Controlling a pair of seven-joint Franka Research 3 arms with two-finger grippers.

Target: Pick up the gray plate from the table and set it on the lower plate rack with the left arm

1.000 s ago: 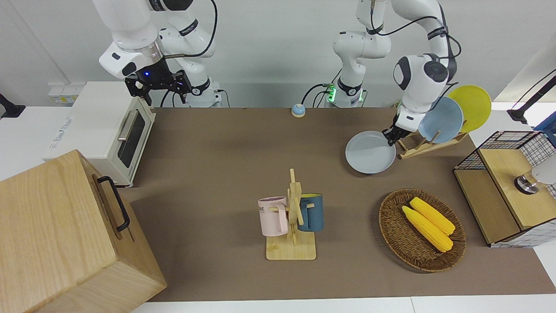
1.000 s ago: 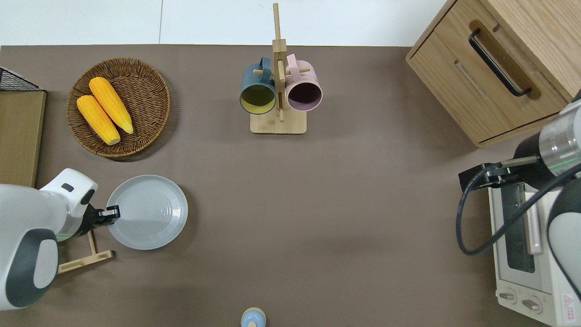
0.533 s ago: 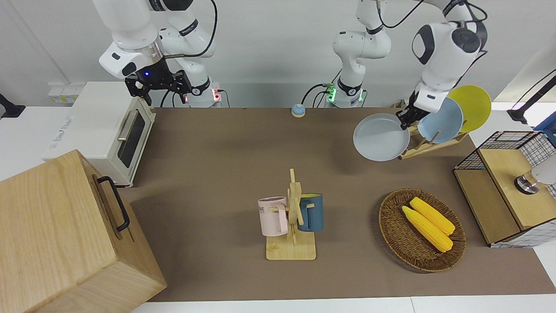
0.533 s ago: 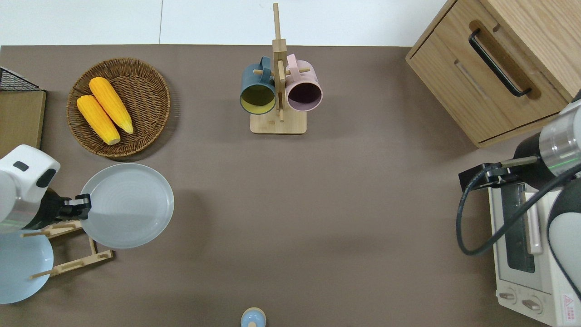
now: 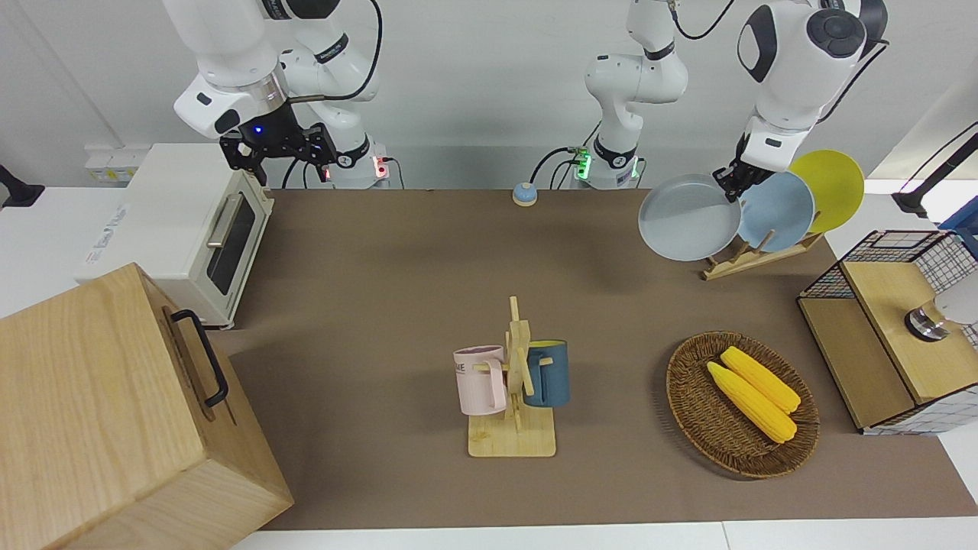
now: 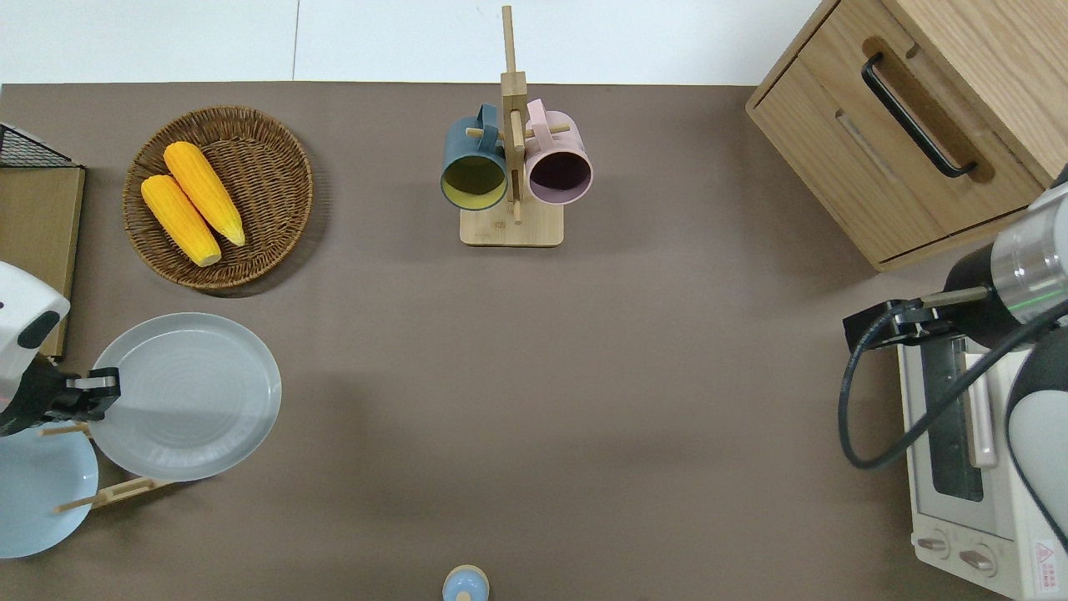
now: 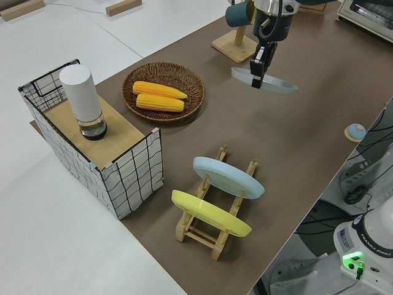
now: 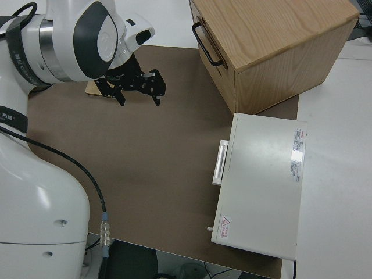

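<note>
My left gripper (image 5: 732,184) is shut on the rim of the gray plate (image 5: 686,218) and holds it in the air, nearly level. In the overhead view the left gripper (image 6: 95,386) and the gray plate (image 6: 188,396) are over the open end of the lower plate rack (image 6: 117,492). The lower plate rack (image 7: 212,236) holds a sky-blue plate (image 7: 227,177) and a yellow plate (image 7: 209,214) in its slots. The side view shows the left gripper (image 7: 259,72) with the gray plate (image 7: 273,82) well above the table. My right arm is parked, its gripper (image 8: 137,88) open and empty.
A wicker basket (image 5: 691,412) with two corn cobs lies farther from the robots than the rack. A mug stand (image 5: 513,439) with two mugs stands mid-table. A wire basket (image 5: 928,248), a toaster oven (image 5: 183,229), a wooden cabinet (image 5: 99,412) and a small blue bell (image 5: 524,194) are also here.
My left gripper has lifted the gray plate off the table and carried it up and toward the left arm's end, over the rack. The right arm has not moved.
</note>
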